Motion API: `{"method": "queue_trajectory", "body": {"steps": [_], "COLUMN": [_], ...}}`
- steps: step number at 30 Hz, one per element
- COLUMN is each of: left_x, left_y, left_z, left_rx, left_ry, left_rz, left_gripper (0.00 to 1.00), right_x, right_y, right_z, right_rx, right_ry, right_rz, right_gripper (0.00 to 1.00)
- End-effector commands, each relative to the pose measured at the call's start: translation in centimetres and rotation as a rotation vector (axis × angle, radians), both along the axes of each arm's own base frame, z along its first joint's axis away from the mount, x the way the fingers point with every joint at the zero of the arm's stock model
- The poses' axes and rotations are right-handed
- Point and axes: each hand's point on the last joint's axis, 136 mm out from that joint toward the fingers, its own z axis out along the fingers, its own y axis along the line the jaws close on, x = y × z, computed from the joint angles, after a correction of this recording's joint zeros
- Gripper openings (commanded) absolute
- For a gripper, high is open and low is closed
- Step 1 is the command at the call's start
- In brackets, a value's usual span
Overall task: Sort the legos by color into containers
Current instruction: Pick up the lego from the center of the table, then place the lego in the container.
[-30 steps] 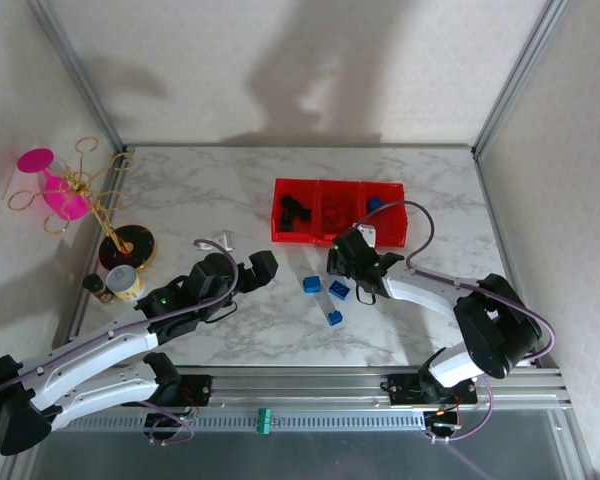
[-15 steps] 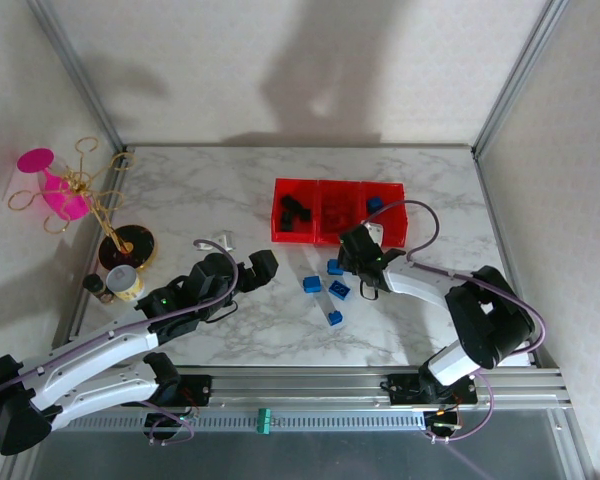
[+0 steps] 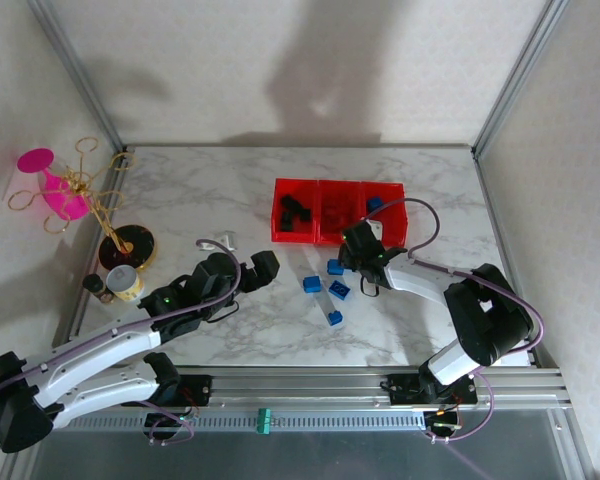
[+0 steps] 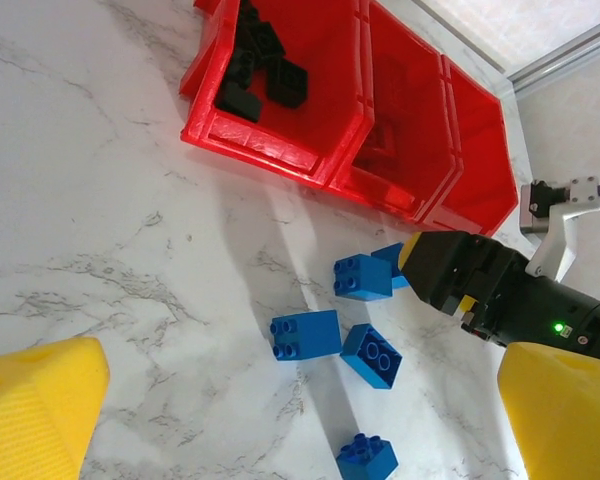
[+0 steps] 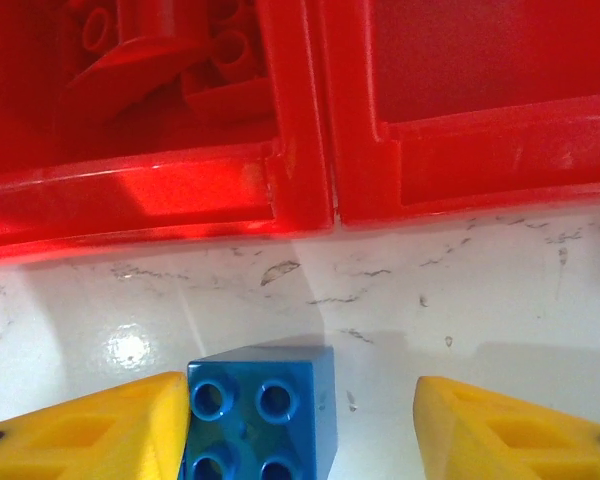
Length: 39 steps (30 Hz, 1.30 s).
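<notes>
Blue lego straddled by unclenched right gripper
It is touched by one finger only; containers are seen just ahead.

Red containers sit far-centre on the marble table, 3 bins in a row. Left bin holds black legos, right bin a lone blue lego; mid bin is too red-on-red to read. My right gripper is down just near of the bins, right beside a blue brick, touching or not I can't tell. 3 loose blue legos lie near of that, apart from each other. My left gripper is left of them w/ jaws wide, nothing in them. Pink goblet, gold wire stand & small jar are off to the left
</notes>
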Motion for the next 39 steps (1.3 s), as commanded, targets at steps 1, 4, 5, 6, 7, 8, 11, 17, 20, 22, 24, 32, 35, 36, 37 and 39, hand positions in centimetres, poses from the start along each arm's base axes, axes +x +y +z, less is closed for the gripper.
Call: {"method": "queue_trajectory", "body": {"steps": [1,4,5,6,7,8,11,17,20,22,24,32,35,36,37,39], "left_x": [0.3,0.4,0.4,0.5,0.5,0.5,0.4,0.4,0.6,0.7,0.7,1.3,1.7,1.9,2.1,2.4], "left_y": [-0.1,-0.1,-0.1,-0.1,-0.1,-0.1,0.0,-0.2,-0.5,-0.6,-0.8,-1.9,-2.5,-2.7,-3.0,-3.4], "left_z": [0.4,0.6,0.7,0.8,0.8,0.8,0.9,0.6,0.6,0.7,0.8,1.3,1.9,2.1,2.3,2.5], "left_rx": [-0.004,0.004,0.005,0.005,0.007,0.009,0.014,0.014,0.014,0.015,0.013,0.002,0.002,0.004,0.004,0.005], "left_ry": [-0.013,-0.016,-0.018,-0.021,-0.022,-0.022,-0.021,-0.016,-0.015,-0.013,-0.014,-0.024,-0.032,-0.035,-0.039,-0.046], "left_rz": [0.000,0.000,0.001,0.000,0.000,0.000,0.000,-0.005,-0.012,-0.014,-0.022,-0.044,-0.055,-0.056,-0.061,-0.069], "left_gripper": [1.00,1.00,0.99,1.00,1.00,1.00,1.00,1.00,1.00,1.00,1.00,1.00,1.00,1.00,1.00,1.00], "right_x": [0.1,0.4,0.5,0.6,0.7,0.8,0.9,0.8,0.7,0.5,0.3,1.2,2.5,3.0,3.6,4.9], "right_y": [0.6,0.9,0.9,0.8,0.9,0.9,0.9,0.5,0.4,0.5,0.5,-0.9,-2.1,-2.6,-2.9,-3.6], "right_z": [0.5,0.4,0.2,0.0,-0.2,-0.4,-0.6,-0.1,0.4,0.9,1.8,6.6,8.2,8.6,9.1,10.2], "right_rx": [0.026,0.029,0.019,0.008,0.004,0.001,-0.006,-0.017,-0.008,0.003,0.030,0.059,0.060,0.052,0.042,0.017], "right_ry": [-0.006,-0.002,0.004,0.009,0.011,0.012,0.016,-0.001,-0.007,-0.012,-0.030,-0.119,-0.155,-0.164,-0.180,-0.218], "right_rz": [0.032,0.031,0.030,0.028,0.029,0.029,0.027,0.032,0.032,0.034,0.040,-0.004,-0.059,-0.085,-0.102,-0.141], "right_gripper": [0.62,0.64,0.64,0.63,0.63,0.62,0.57,0.45,0.39,0.35,0.34,0.34,0.35,0.34,0.34,0.35]}}
